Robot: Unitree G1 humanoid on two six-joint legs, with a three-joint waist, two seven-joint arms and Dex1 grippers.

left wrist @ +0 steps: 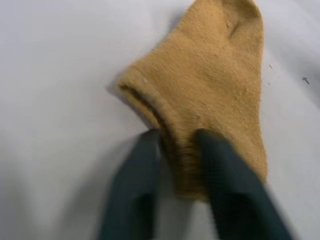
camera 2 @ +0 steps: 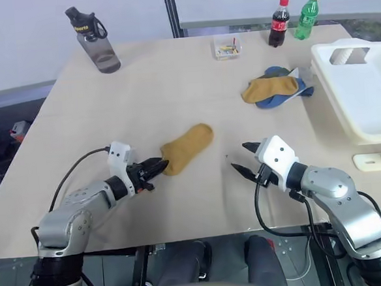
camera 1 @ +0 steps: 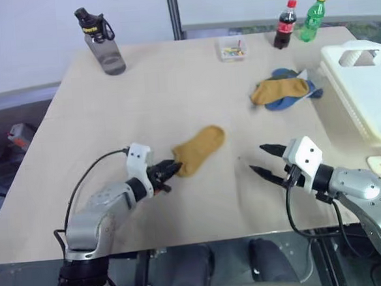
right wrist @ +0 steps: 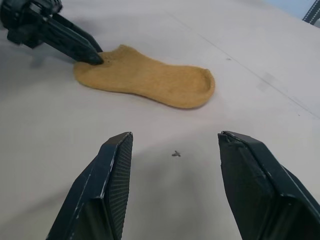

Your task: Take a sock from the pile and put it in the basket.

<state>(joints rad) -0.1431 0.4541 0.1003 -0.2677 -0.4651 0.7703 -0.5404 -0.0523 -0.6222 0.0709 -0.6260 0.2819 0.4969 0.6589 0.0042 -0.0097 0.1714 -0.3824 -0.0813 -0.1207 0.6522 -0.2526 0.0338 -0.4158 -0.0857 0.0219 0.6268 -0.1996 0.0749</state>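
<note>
One yellow sock [camera 1: 201,149] lay flat on the table [camera 1: 142,100], well apart from the pile [camera 1: 283,90] beside the basket [camera 1: 370,97]. The left gripper [camera 1: 171,168] was closing on the sock's near end. The right gripper [camera 1: 262,160] hovered over the table near the sock, its fingers [right wrist: 107,185] spread apart and holding nothing.

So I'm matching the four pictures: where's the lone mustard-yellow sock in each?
Left eye: mustard-yellow sock, table centre.
Right eye: centre.
Left wrist: cuff between closing fingers.
Right wrist: beyond the open fingers.
Shared landmark: left gripper at its cuff.
</note>
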